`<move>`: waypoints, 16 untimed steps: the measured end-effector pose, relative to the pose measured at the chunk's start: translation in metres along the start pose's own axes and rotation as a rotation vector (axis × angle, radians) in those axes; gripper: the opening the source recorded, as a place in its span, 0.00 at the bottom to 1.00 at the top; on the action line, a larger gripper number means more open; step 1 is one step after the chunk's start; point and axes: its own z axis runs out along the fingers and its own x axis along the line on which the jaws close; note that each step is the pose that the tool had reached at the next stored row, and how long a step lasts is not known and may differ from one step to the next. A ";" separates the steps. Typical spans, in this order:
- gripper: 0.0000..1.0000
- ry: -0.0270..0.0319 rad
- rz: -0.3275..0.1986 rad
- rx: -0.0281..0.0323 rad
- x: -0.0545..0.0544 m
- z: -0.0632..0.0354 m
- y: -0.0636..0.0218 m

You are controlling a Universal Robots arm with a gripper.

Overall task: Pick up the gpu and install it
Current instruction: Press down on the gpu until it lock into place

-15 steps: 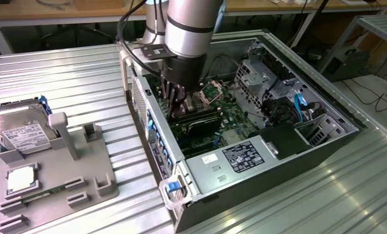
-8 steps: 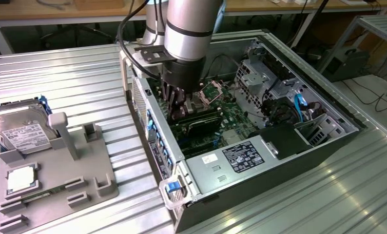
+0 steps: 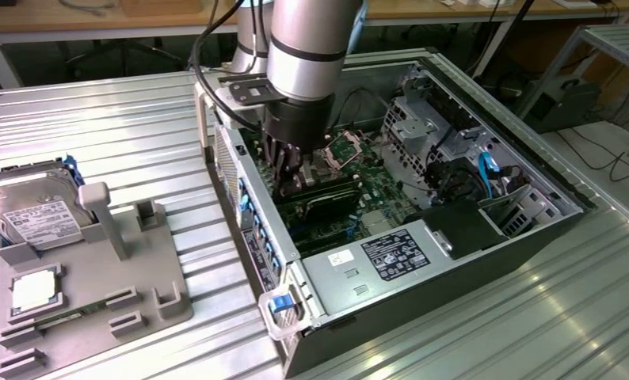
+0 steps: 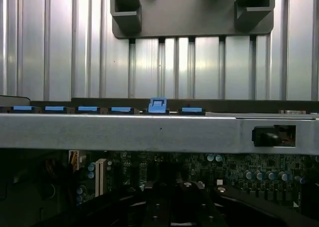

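While the silver-and-black robot arm (image 3: 299,71) reaches down into the open black desktop computer case (image 3: 526,229), its dark gripper (image 3: 290,180) stands with the fingers drawn together just above the green motherboard. The gpu (image 3: 330,196), a thin card with a black rectangular cooler, lies flat-edged in the case right beside the fingertips, seated across the board; whether the fingers actually pinch it cannot be told. Beyond the gripper, toward the exterior view's right, sit a silver drive cage (image 3: 421,127) and blue cables (image 3: 489,176), and nearer the camera a grey power supply with a white label (image 3: 394,255). In the wrist view the case's grey metal side rail (image 4: 149,133) crosses in front of the gripper, topped by a row of blue plastic slot clips (image 4: 158,106), one raised above the others. Well apart from the gripper, on the exterior view's left, a grey plastic parts holder (image 3: 135,277) carries a silver hard drive with a white label (image 3: 35,215) and a small square silver CPU chip (image 3: 35,291). Everything rests on a ribbed aluminium table surface (image 3: 114,127). Behind it runs a wooden workbench (image 3: 103,20) with cables hanging beneath, and a metal-framed rack (image 3: 615,47) stands at the exterior view's right.
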 end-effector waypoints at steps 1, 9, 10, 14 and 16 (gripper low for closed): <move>0.11 0.0002 0.001 0.0135 0.000 0.0001 0.0001; 0.11 0.0002 0.001 0.0307 0.000 0.0009 0.0045; 0.11 0.0004 0.001 0.0306 0.001 0.0016 0.0045; 0.11 0.0005 0.001 0.0305 0.002 0.0036 0.0046; 0.11 0.0003 0.001 0.0306 0.002 0.0038 0.0046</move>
